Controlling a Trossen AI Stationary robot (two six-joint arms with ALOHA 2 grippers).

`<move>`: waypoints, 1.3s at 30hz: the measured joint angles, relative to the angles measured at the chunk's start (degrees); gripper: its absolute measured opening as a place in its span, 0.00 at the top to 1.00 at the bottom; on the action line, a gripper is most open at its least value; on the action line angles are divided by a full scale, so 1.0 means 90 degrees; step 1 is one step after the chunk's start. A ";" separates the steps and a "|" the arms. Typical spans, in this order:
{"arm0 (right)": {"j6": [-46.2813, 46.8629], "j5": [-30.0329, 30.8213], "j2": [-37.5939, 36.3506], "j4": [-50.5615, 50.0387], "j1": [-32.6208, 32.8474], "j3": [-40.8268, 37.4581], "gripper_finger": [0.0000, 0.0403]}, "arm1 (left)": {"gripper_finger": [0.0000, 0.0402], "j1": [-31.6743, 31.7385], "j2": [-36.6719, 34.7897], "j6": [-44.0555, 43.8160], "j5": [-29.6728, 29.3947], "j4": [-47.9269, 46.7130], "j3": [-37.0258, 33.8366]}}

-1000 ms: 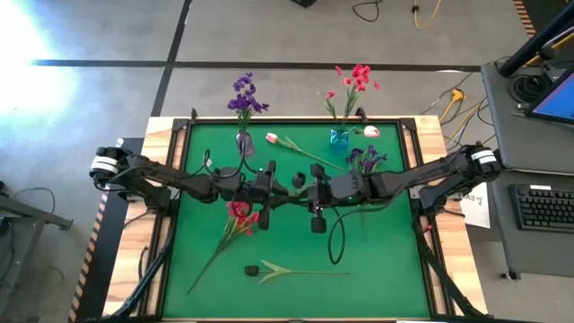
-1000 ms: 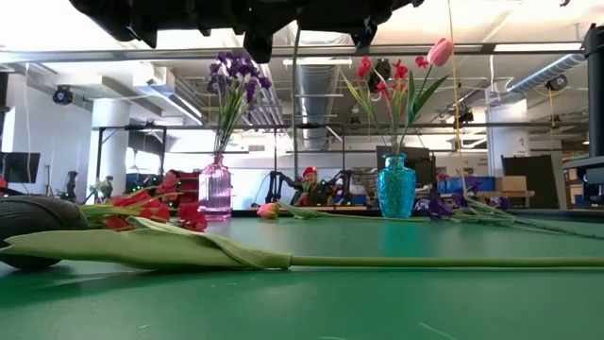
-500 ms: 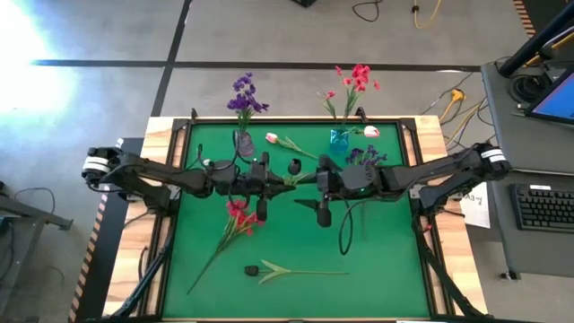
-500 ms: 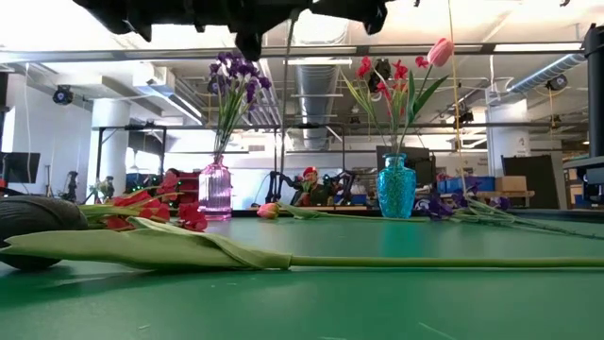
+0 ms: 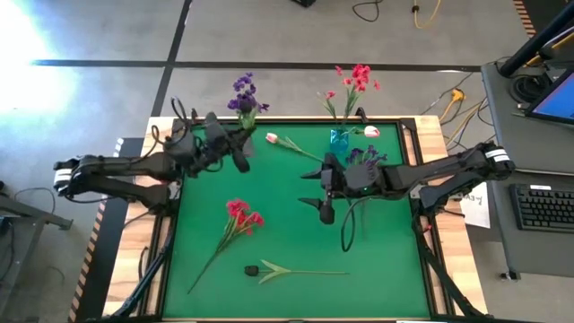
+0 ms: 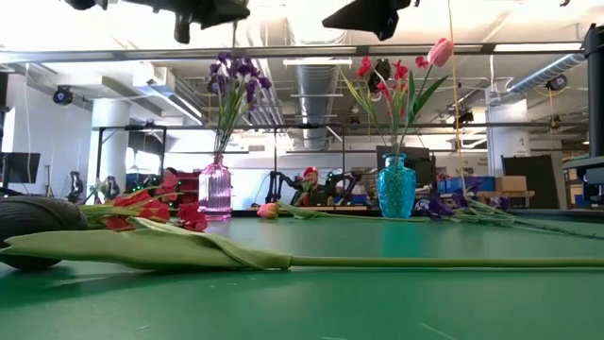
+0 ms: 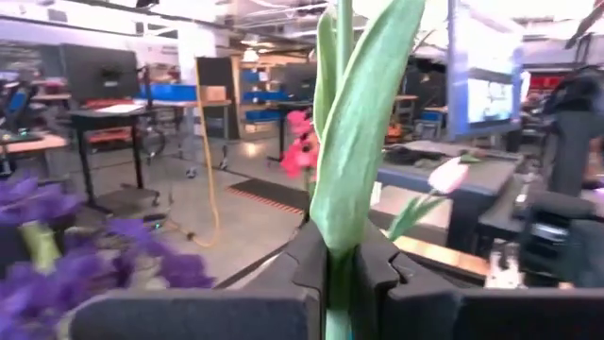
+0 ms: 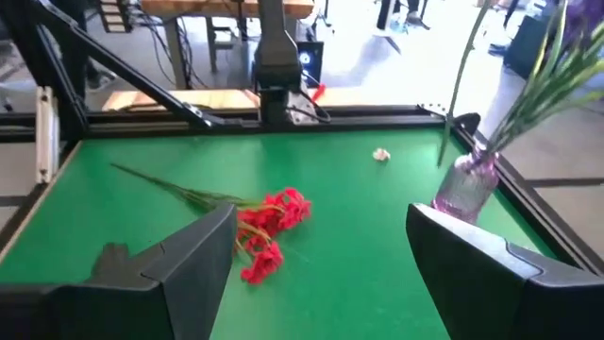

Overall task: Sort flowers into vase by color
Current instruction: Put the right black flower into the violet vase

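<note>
While the left gripper point(image 7: 342, 269) clamps an upright smooth green tulip stem point(image 7: 351, 142), the right gripper point(image 8: 316, 255) gapes, holding nothing.

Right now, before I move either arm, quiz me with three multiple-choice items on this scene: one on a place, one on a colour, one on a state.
1. Where is the left gripper?
A. Over the near edge of the mat
B. At the back left, by the vase of purple flowers
C. Off the table

2. What colour is the vase holding the red flowers?
A. Teal
B. White
C. Black

3. What state is the right gripper in?
A. Shut on a red flower
B. Shut on a vase
C. Open, holding nothing

Answers:
1 B: the left gripper, shut on a flower stem, sits beside the pink vase.
2 A: the red flowers stand in the teal vase.
3 C: the right gripper shows its fingers spread with only the mat between them.
</note>
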 joint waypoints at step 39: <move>0.0155 0.0141 0.0012 0.0109 -0.0199 -0.0188 0.27 | 1.00 0.2875 0.0272 -0.0815 0.1644 0.0280 -0.0262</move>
